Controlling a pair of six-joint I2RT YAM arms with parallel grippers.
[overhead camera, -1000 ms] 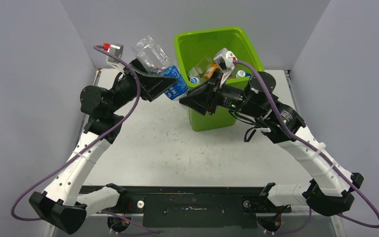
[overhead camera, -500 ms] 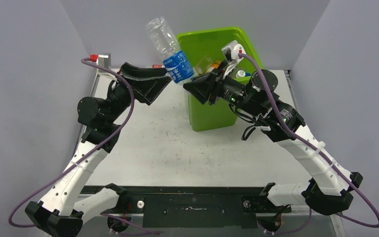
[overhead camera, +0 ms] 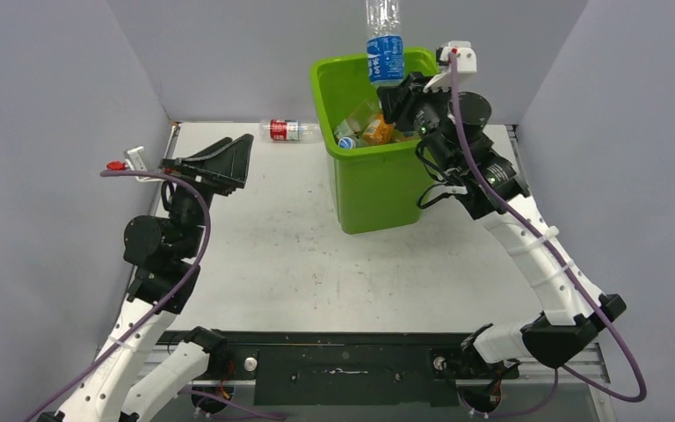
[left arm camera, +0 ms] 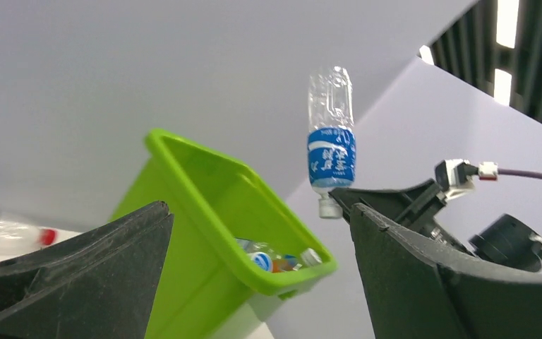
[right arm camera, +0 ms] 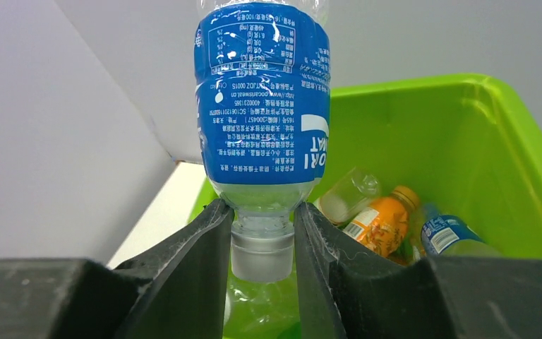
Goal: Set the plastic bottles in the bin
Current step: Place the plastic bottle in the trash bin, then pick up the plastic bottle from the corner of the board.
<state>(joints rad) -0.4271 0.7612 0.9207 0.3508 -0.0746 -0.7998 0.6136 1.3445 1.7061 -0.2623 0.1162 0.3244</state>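
My right gripper (overhead camera: 397,92) is shut on the neck of a clear bottle with a blue label (overhead camera: 385,44), held cap-down above the lime-green bin (overhead camera: 378,193). The right wrist view shows the fingers (right arm camera: 197,247) pinching the neck of this bottle (right arm camera: 262,106) over the bin (right arm camera: 480,134). The left wrist view shows it (left arm camera: 331,152) too, above the bin (left arm camera: 205,212). Several bottles lie inside the bin, one orange (right arm camera: 381,219). A red-labelled bottle (overhead camera: 287,130) lies on the table left of the bin. My left gripper (overhead camera: 228,163) is open and empty, at the left.
Grey walls enclose the white table (overhead camera: 299,255) on three sides. The bin stands at the back, right of centre. A black rail (overhead camera: 334,356) runs along the near edge between the arm bases.
The blue-labelled bottle passed from my left gripper to my right, which moved it cap-down over the bin. My left gripper let go, opened and drew back to the left and down.
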